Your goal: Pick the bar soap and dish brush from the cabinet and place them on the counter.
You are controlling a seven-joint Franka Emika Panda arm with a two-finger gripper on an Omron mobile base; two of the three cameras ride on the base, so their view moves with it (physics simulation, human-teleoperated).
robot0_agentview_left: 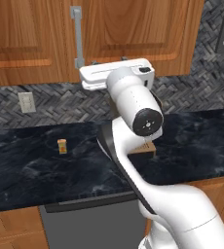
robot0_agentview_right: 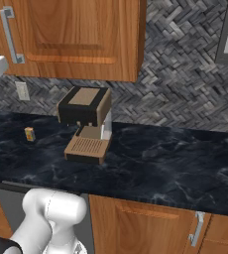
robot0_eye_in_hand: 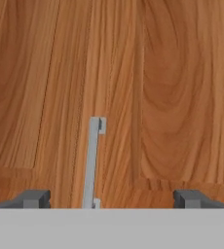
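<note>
Cabinet (robot0_agentview_left: 133, 29) doors of brown panelled wood hang closed above the counter (robot0_agentview_left: 31, 170), so the bar soap and dish brush cannot be seen; a white wall outlet (robot0_agentview_left: 27, 102) sits on the herringbone backsplash at the left; a tiny orange-yellow block (robot0_agentview_left: 62, 146) stands on the black marbled worktop, well left of the coffee machine (robot0_agentview_right: 87, 126); the grey bar handle (robot0_agentview_left: 77, 36) runs upright on the door, just above the white hand; in the hand view the gripper (robot0_eye_in_hand: 111, 198) faces the door with jaws spread wide and empty, the handle between the fingertips (robot0_eye_in_hand: 33, 198), left of centre.
</note>
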